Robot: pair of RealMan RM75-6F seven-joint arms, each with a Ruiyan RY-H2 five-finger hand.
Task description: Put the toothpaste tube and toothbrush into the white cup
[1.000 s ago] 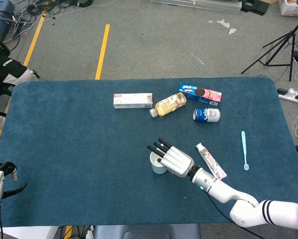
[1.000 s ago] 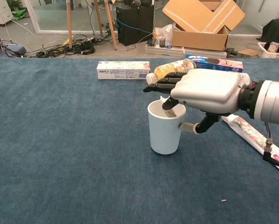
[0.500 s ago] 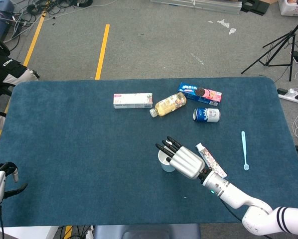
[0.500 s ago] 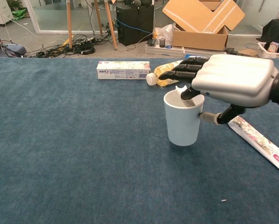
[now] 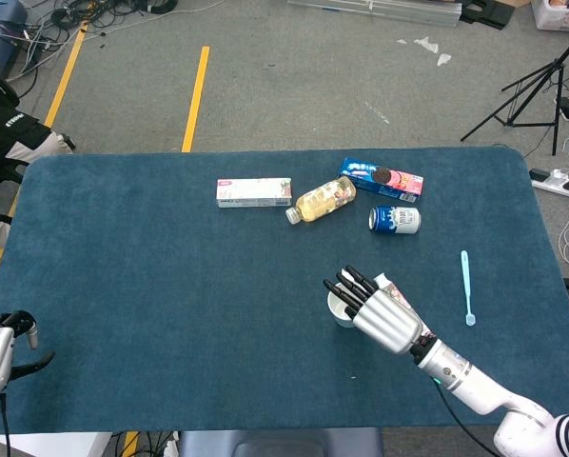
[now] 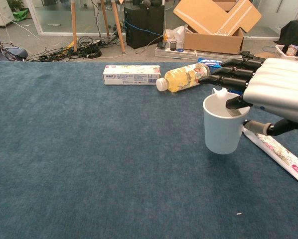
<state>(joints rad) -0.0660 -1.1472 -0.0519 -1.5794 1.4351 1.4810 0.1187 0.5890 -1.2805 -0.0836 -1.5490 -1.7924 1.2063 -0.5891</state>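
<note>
My right hand (image 5: 384, 314) (image 6: 276, 89) grips the white cup (image 5: 341, 310) (image 6: 221, 129) by its rim, a finger inside and the thumb outside the wall. The cup stays upright, just left of the toothpaste tube (image 6: 277, 153). That tube lies flat on the cloth; in the head view only its cap end (image 5: 381, 279) shows past the hand. A light blue toothbrush (image 5: 466, 287) lies further right, seen only in the head view. At the table's near left corner my left hand (image 5: 1, 343) holds nothing, its fingers curled.
Along the far side of the blue table (image 5: 132, 257) lie a toothpaste box (image 5: 254, 191) (image 6: 131, 74), a yellow drink bottle (image 5: 323, 201) (image 6: 185, 77), a cookie pack (image 5: 382, 178) and a blue can (image 5: 395, 220) on its side.
My right hand has carried the white cup to the right, up beside the toothpaste tube. The left hand and the other items have stayed put.
</note>
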